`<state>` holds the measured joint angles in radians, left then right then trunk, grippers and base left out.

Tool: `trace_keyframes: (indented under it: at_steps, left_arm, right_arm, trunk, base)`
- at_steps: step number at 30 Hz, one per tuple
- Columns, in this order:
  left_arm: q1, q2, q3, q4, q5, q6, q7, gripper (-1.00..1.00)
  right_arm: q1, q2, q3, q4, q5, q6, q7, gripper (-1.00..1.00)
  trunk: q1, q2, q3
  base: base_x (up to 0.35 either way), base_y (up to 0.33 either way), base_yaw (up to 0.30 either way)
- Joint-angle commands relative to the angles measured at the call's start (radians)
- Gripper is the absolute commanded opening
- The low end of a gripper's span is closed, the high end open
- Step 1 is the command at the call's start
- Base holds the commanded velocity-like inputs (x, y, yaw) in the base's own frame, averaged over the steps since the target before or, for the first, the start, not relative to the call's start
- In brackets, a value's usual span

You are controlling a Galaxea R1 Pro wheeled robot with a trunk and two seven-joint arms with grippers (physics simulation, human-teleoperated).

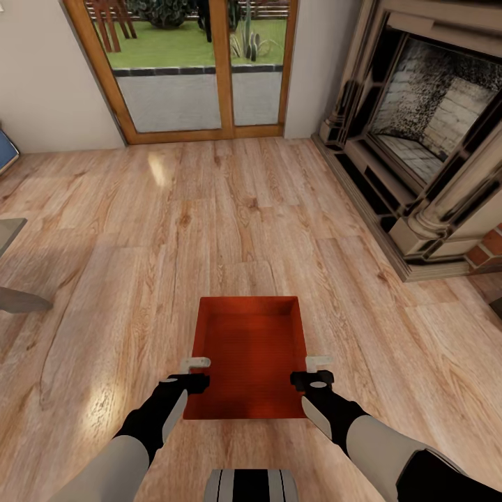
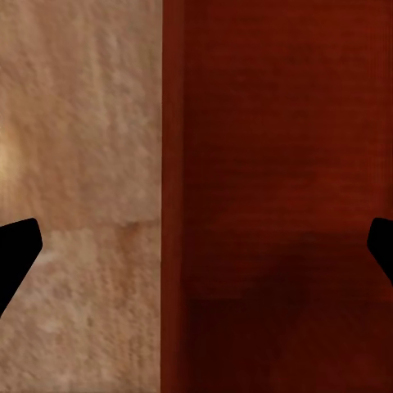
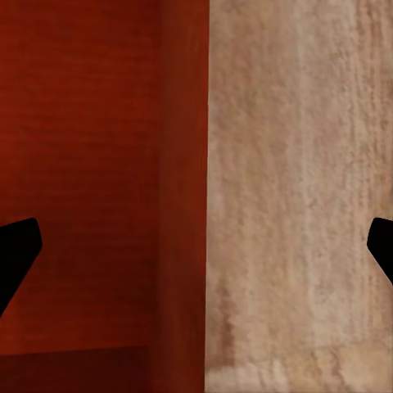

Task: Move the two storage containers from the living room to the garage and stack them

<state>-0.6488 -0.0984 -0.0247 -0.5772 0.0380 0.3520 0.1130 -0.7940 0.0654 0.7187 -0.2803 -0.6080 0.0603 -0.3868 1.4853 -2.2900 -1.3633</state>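
Two grippers flank one orange-red storage container [image 1: 251, 355], one at each long wall. The left gripper [image 1: 196, 373] stands over the left rim and the right gripper [image 1: 318, 371] over the right rim, about level with each other. In each wrist view the dark fingertips [image 2: 18, 246] sit far apart at the edges of the frame, with the container's thin wall running straight between them, so both sets of jaws are spread wide and straddle a wall without pinching it. In the right wrist view the right gripper's fingertips [image 3: 18, 246] stand likewise, with the container on one side of the wall line and bare planks on the other.

The container looks to rest flat on the light wood plank floor [image 1: 139, 230] of the living room, just ahead of the robot's base, with nothing inside it. Beyond it are a wood-framed glass door [image 1: 202, 77] to a garden and, off to the right, a stone fireplace [image 1: 425, 132].

As a judgement: the bin looks light and stiff enough to lift, but its walls are thin and smooth, so they may flex or slip in a one-sided pinch. Closing both grippers on opposite long walls near their middles should keep it level for the carry to the garage.
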Motion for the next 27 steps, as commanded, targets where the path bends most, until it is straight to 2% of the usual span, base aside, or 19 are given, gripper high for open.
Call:
trace_keyframes:
  at_steps: [1,12,27]
  left_arm:
    - [0.000,0.000,-0.003,-0.001,0.004,0.005,0.005,1.00]
    - [0.000,0.002,-0.003,0.060,0.005,-0.003,0.001,1.00]
    - [0.000,0.007,0.000,0.052,0.004,-0.004,0.002,1.00]
  right_arm:
    - [-0.001,-0.001,0.008,-0.002,-0.004,0.007,-0.007,1.00]
    - [-0.001,0.000,0.008,-0.002,-0.004,0.007,-0.007,1.00]
    - [-0.001,0.001,0.008,-0.002,-0.004,0.007,-0.007,1.00]
  trunk:
    - [0.000,0.000,-0.001]
    - [0.000,0.000,-0.001]
    - [0.000,0.000,-0.001]
  base:
    - [0.000,0.000,0.000]
    - [0.000,0.000,0.000]
    - [0.000,0.000,0.000]
